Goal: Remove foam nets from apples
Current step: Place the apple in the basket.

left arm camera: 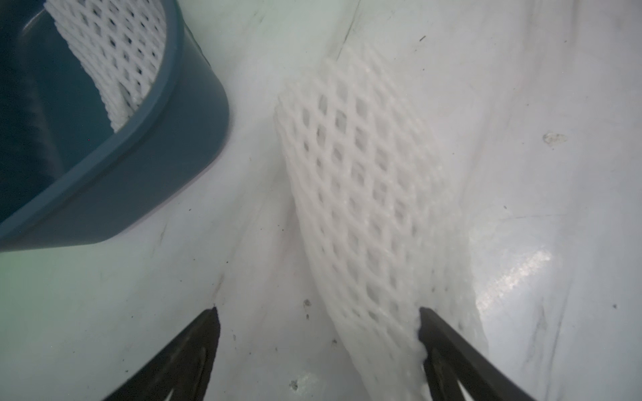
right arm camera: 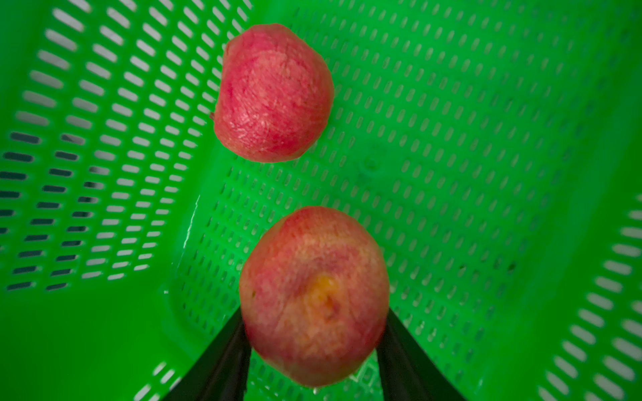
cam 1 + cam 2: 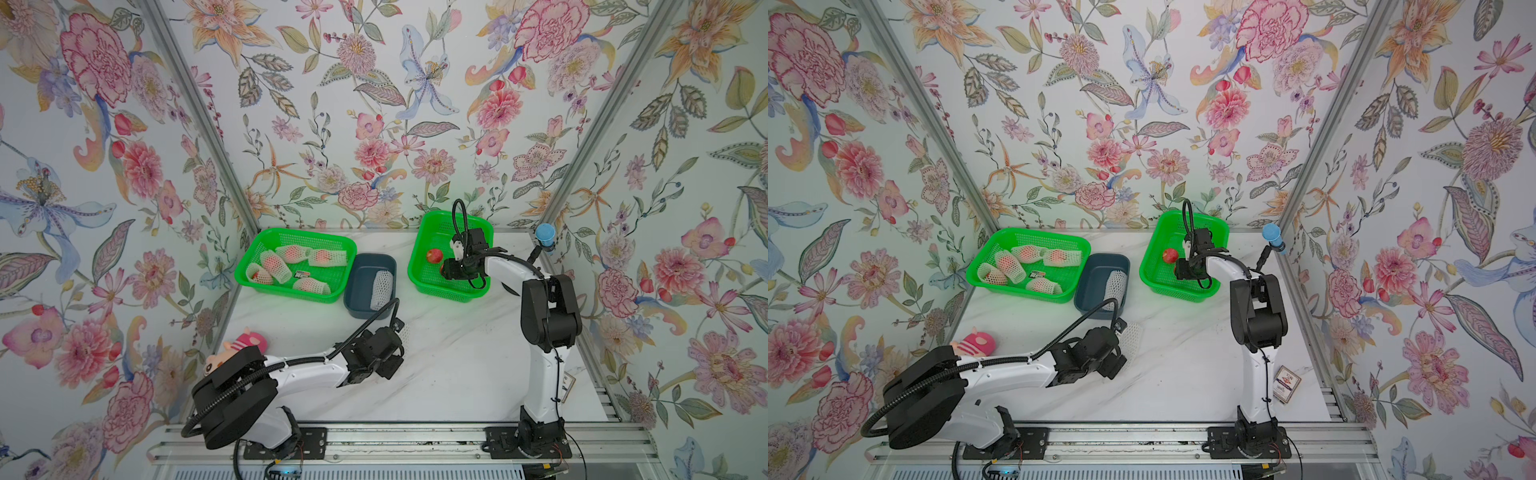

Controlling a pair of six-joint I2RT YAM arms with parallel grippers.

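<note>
At two o'clock, the right gripper (image 2: 314,314) clasped a bare red apple (image 2: 312,295) above a green perforated basket (image 2: 486,156), likely to deposit it, while the left gripper (image 1: 318,309) gaped empty beside a white foam net (image 1: 364,194).

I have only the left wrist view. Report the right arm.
Observer: The right gripper is inside a green perforated plastic basket, jaws either side of a bare red apple. Whether they grip it, I cannot tell.
Operator: Check that basket for anything else.
Observer: A second bare red apple lies on its floor, apart from the first.
Operator: Count the netted apples.
Observer: Five apples in white foam mesh nets lie in another green basket, beside the dark blue bin.
</note>
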